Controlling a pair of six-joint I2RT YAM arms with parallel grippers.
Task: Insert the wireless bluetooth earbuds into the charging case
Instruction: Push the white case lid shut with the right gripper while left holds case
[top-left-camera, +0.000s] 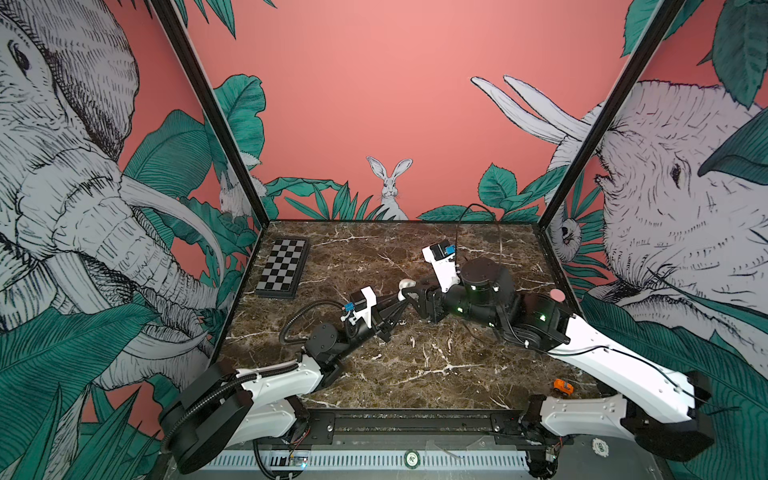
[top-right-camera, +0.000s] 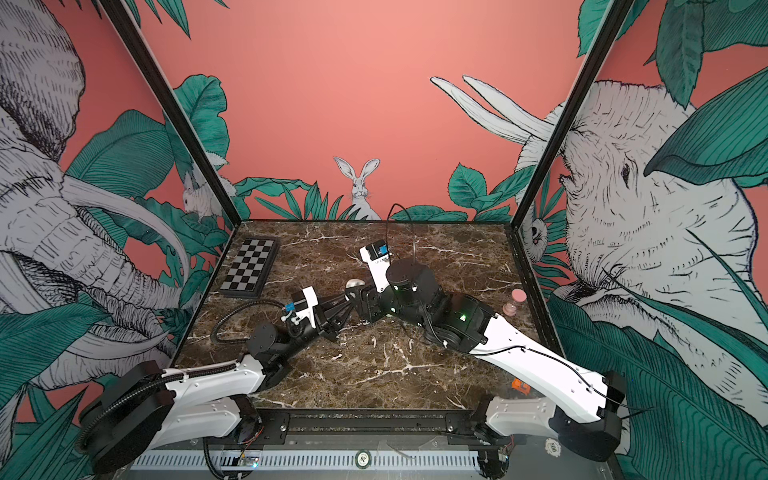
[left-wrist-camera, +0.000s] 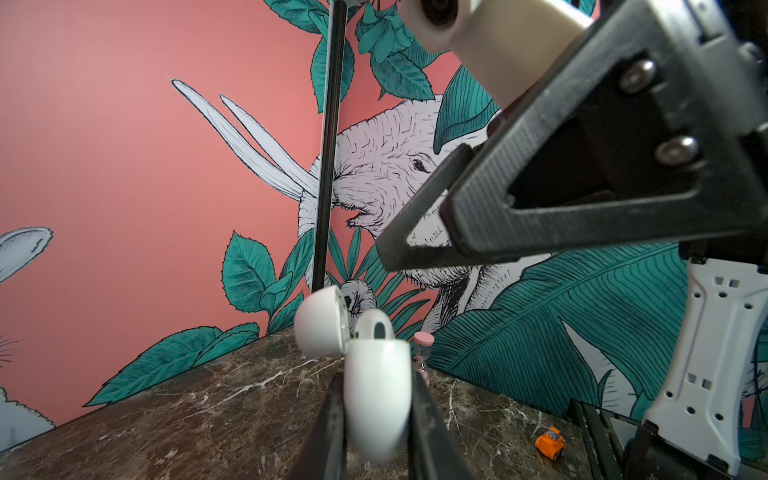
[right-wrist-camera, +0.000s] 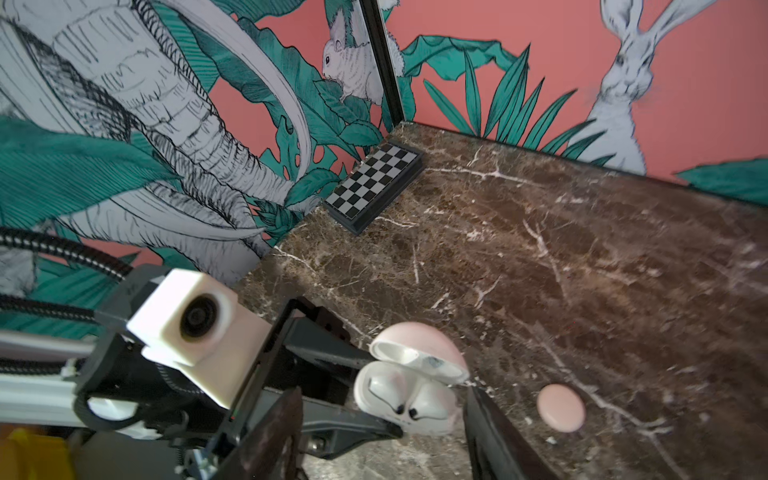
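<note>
The left gripper (left-wrist-camera: 378, 376) is clamped narrow on a smooth, glossy white charging case (left-wrist-camera: 376, 415). The case is a rounded pebble shape over the veined brown marble table (right-wrist-camera: 582, 270), with its domed lid (right-wrist-camera: 419, 353) hinged back. Both earbuds (right-wrist-camera: 428, 401), small shiny white bulbs, sit side by side in the case's wells, and the right gripper (right-wrist-camera: 380, 409) has its black textured jaws spread wide to either side of the case, holding nothing.

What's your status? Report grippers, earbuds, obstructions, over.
Left gripper shut on open case. Right gripper open over it, holding nothing. Both earbuds sit in case. Nothing in the way.
</note>
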